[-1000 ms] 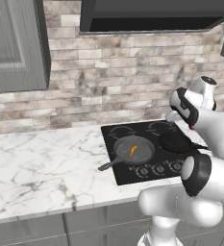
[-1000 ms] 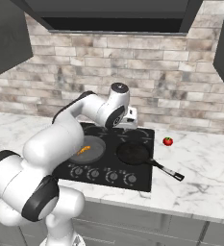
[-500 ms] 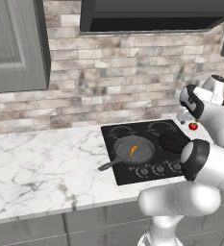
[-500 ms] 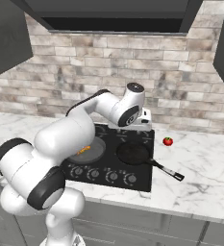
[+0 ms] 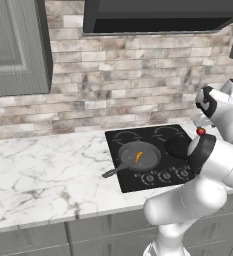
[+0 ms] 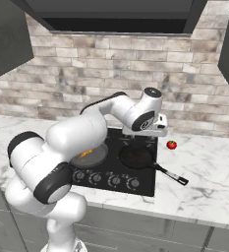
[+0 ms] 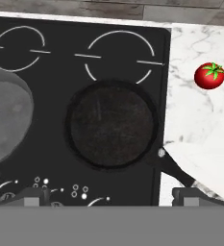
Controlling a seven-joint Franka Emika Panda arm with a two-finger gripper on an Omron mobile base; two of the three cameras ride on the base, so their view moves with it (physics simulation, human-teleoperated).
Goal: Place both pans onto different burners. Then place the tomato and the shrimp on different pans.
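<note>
On counter right of cooktop (image 7: 56,43): tomato (image 7: 209,76), small, round, smooth, likely rolls; pinch across middle. Gripper (image 7: 111,197) spread wide, empty, above black pan (image 7: 111,126).

Open room over the right counter; front burners taken.
Tomato (image 7: 209,76) alone on bare marble (image 7: 200,120) right of the cooktop (image 7: 56,72), nothing beside or above it. Black pan (image 7: 112,124) and grey skillet (image 7: 5,120) on the near burners; far burners (image 7: 119,55) apparently bare. Long handle (image 6: 169,174) jutting right over the counter, near side.
</note>
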